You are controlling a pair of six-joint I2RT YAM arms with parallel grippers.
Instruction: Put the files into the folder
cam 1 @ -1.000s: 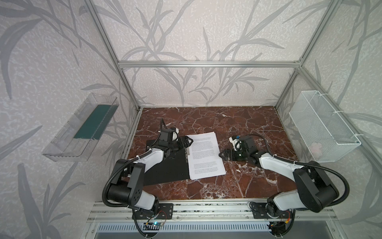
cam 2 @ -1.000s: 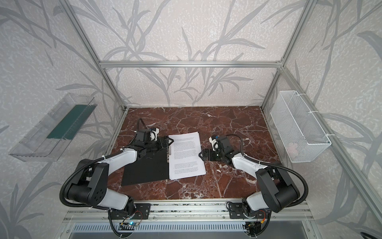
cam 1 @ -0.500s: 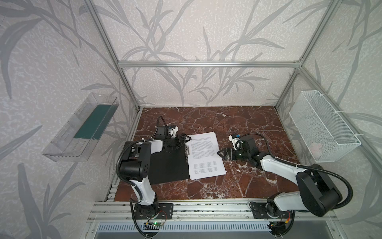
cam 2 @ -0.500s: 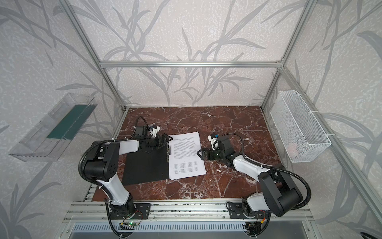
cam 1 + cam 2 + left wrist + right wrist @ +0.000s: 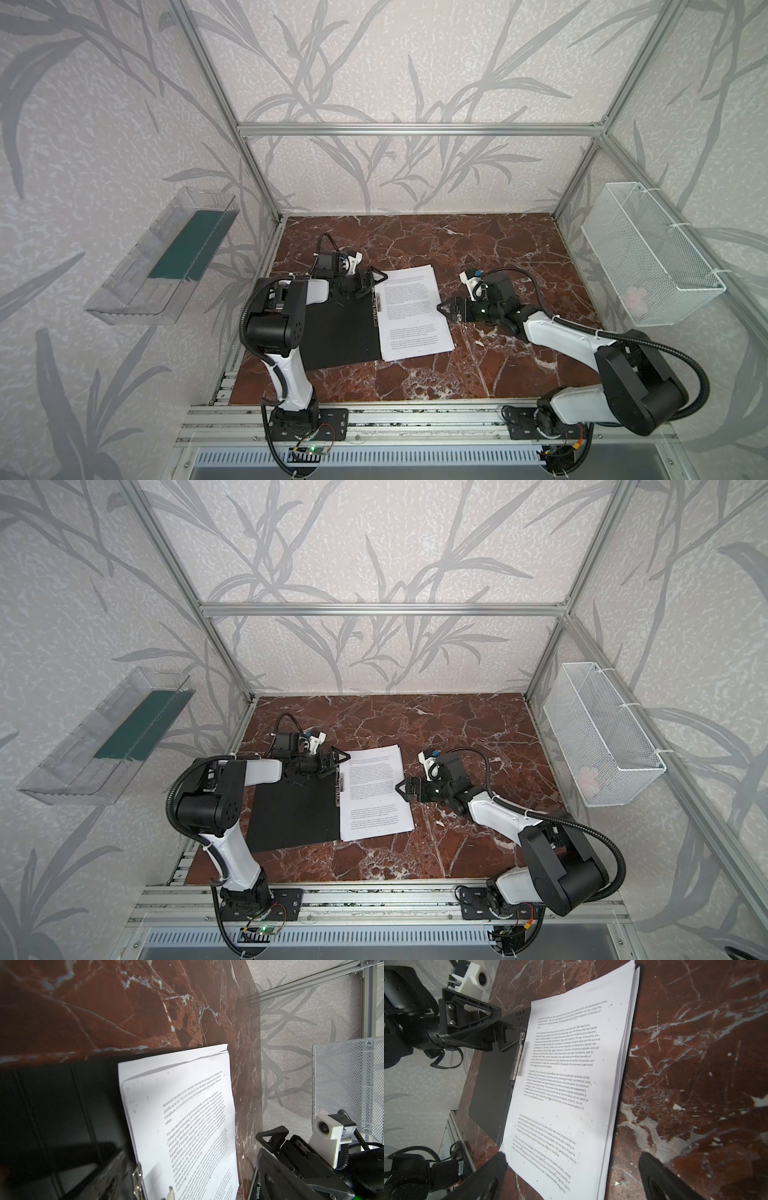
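The folder (image 5: pixel 340 328) (image 5: pixel 291 812) lies open on the marble table, black inside up. The files (image 5: pixel 411 316) (image 5: pixel 376 796), a stack of white printed sheets, rest on its right half next to the metal clip bar (image 5: pixel 519 1057). In both top views my left gripper (image 5: pixel 370 282) (image 5: pixel 336 762) stands open at the stack's far left corner, over the clip bar's end. My right gripper (image 5: pixel 442 309) (image 5: pixel 401 789) is open at the stack's right edge, with nothing held. Its fingers (image 5: pixel 492 1172) straddle that edge of the files (image 5: pixel 571 1074).
A clear plastic tray (image 5: pixel 174 257) holding a green sheet hangs on the left wall. On the right wall is a white wire basket (image 5: pixel 648 257). Aluminium rails (image 5: pixel 374 415) run along the table's front edge, and frame posts stand at the back corners.
My left arm has raised its elbow, and its gripper has come down a little at the stack's corner. The right gripper has stayed at the stack's right edge. The files and folder have not moved.
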